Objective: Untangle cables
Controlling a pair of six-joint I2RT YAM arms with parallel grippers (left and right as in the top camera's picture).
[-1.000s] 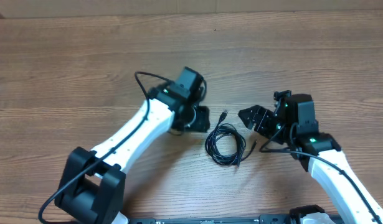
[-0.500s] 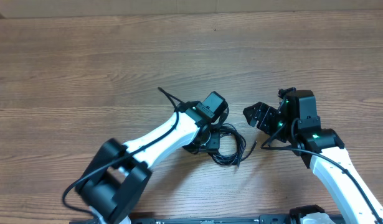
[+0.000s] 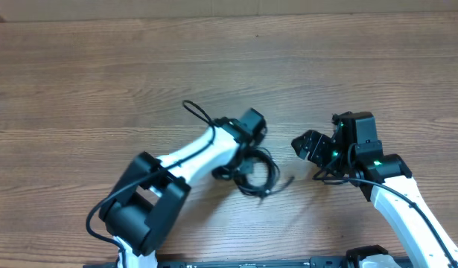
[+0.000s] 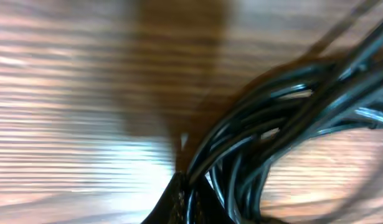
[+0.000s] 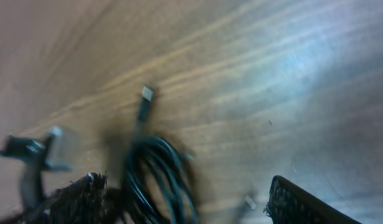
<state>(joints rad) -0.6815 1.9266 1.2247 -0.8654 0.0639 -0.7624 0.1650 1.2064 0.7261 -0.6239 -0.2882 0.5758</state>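
I have the left claw pinched together on the cables. They lie as 1 loose coil on the worktop, closer to its near edge than its far one and about midway between its left and right edges. My reading is that the grip sits on the coil's left side so that side can be anchored or drawn away while the other arm works the opposite side. The right claw hangs just right of the coil with its jaws apart, nothing between them and no strand touched. I judge it is lined up to take a free end.

From overhead I get the layout: both arms, the coil between the 2 claws, and the thicker cord arching off the left arm, which is rig wiring and not part of the job. What I cannot get there is the grip itself, since the wrist partly covers it. The left wrist view fills that in. Several glossy strands sweep down and converge into the dark fingertips at the bottom edge, so more than 1 strand looks caught, though blur stops me counting. The right wrist view adds a silver-tipped plug lying free on the wood beyond the coil, framed by that claw's 2 spread fingers.
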